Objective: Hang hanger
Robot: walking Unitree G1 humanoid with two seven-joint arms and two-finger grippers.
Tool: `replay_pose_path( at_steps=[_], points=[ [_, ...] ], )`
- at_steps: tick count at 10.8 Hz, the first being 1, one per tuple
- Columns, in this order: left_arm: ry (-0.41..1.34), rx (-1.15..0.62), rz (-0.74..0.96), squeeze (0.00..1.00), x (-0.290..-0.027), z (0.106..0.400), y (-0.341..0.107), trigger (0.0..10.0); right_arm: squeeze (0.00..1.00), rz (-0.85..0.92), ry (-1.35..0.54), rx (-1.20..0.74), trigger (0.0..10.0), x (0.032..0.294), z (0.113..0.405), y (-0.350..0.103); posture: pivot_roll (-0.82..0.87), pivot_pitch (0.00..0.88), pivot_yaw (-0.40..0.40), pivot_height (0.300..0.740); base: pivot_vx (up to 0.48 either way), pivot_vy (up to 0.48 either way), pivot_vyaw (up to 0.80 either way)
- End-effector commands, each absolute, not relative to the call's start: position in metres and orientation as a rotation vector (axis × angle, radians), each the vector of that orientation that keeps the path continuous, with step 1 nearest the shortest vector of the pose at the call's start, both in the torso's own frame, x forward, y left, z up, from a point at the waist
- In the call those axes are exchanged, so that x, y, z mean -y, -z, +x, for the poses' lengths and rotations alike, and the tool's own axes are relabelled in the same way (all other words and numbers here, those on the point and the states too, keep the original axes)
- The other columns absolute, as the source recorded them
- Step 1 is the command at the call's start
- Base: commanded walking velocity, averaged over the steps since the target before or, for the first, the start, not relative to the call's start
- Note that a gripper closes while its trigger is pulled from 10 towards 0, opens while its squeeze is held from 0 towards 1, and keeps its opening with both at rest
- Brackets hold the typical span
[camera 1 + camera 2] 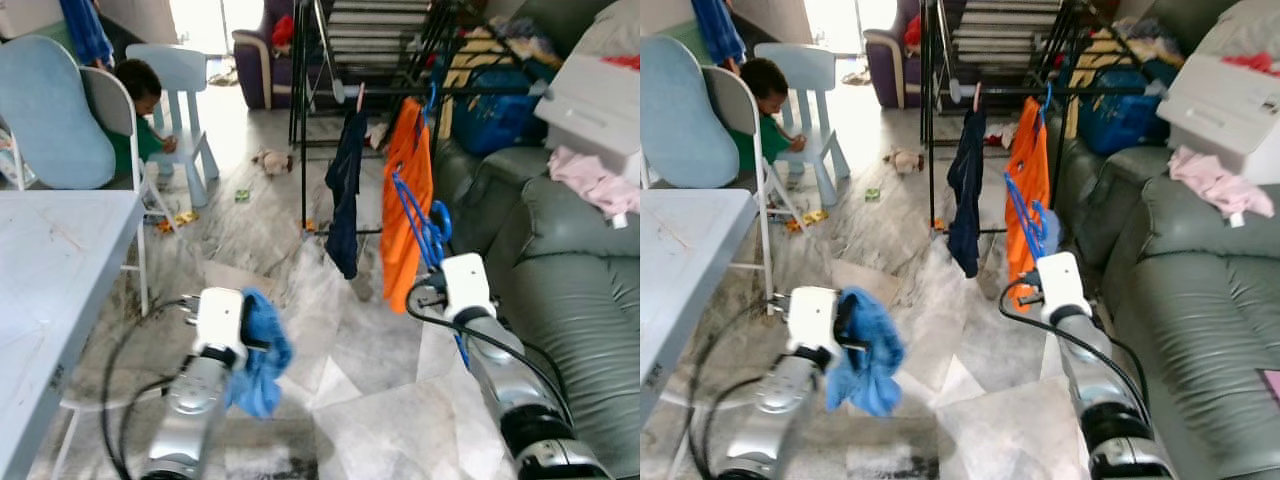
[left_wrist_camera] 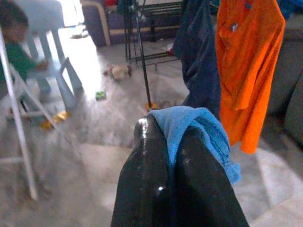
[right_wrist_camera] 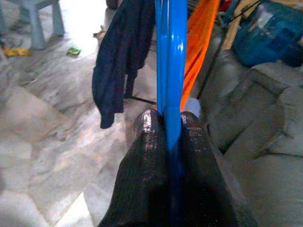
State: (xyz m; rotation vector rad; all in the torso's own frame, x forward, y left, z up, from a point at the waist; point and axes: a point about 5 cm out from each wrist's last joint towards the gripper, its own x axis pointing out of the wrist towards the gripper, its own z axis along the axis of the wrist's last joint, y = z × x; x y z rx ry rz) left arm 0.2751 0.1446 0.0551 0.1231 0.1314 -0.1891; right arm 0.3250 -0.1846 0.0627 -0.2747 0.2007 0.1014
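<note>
The right end effector [image 3: 168, 124] is pinching a blue hanger [image 1: 412, 210] between its two black fingers [image 3: 144, 156], the fingers pressing against the hanger's bars from either side. In the left eye view the hanger is standing just right of centre, rising from the right arm toward the orange garment [image 1: 408, 205] and lying in front of it. That garment is hanging from the black drying rack [image 1: 300, 110] in the upper middle of the frame, with a dark navy garment [image 1: 344, 195] hanging just to its left.

The left end effector [image 2: 165, 130] is gripping a blue cloth [image 1: 262, 352], its fingers closing together on the fabric, which is drooping at the lower centre of the frame beside the left arm.

A grey sofa [image 1: 570, 260] is filling the right side, with a pink cloth [image 1: 595, 180] lying on its arm. A white table [image 1: 50, 270] is sitting at the left edge. In the upper left a person in a green top [image 1: 135, 120] is crouching on the marble floor [image 1: 350, 380] among pale blue chairs [image 1: 45, 115].
</note>
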Motion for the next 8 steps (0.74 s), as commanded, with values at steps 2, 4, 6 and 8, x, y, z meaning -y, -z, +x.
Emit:
replay_pose_path(
  at_steps=[2,4,6,8],
  points=[
    [0.288,-0.016,0.223,0.00,-0.139,0.291,-0.083,10.0,0.00,-0.272,-0.150,-0.252,10.0,0.178,0.323,-0.056,-0.04,0.000,0.025,0.740,0.000,0.000,0.00],
    [0.297,-0.023,0.215,0.00,-0.147,0.298,-0.086,10.0,0.00,-0.210,-0.101,-0.238,10.0,0.185,0.318,-0.054,-0.06,0.000,0.055,0.740,0.000,0.000,0.00],
    [0.362,-0.031,0.156,0.00,-0.139,0.293,-0.082,10.0,0.00,-0.178,-0.078,-0.245,10.0,0.189,0.314,-0.052,-0.08,0.000,0.075,0.740,0.000,0.000,-0.40],
    [0.402,-0.032,0.133,0.00,-0.129,0.289,-0.079,10.0,0.00,-0.175,-0.081,-0.240,10.0,0.190,0.312,-0.052,-0.08,0.000,0.076,0.740,0.000,0.000,-0.80]
  ],
)
